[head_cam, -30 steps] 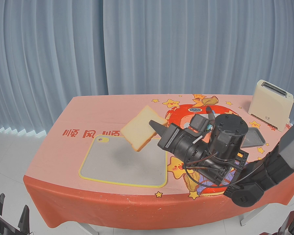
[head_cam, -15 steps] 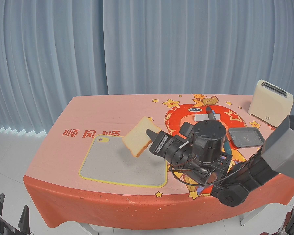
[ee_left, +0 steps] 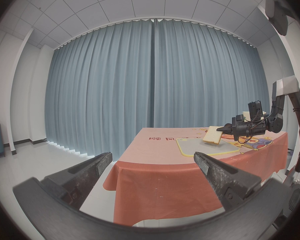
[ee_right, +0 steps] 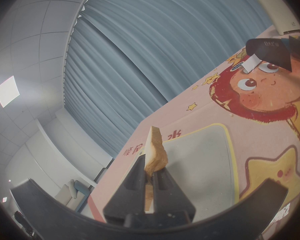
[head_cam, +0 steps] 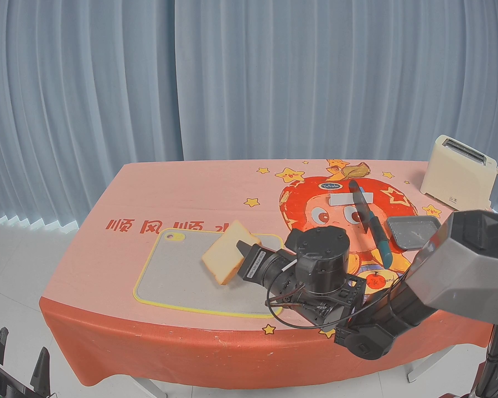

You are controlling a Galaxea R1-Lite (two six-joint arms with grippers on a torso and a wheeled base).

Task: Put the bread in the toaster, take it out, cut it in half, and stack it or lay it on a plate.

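Right end effector (head_cam: 242, 251) pinches the bread (head_cam: 222, 252) by one edge. Slice tilted, held above the board (head_cam: 171, 275) on the table (head_cam: 166, 194). Left end effector (ee_left: 152, 157) spread, beside the table. Since the earlier frame, the bread has come lower and nearer the robot.

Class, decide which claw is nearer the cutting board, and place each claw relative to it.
Right. The right claw grips the bread above the cutting board; the left claw hangs open off the table, beyond its near left corner.
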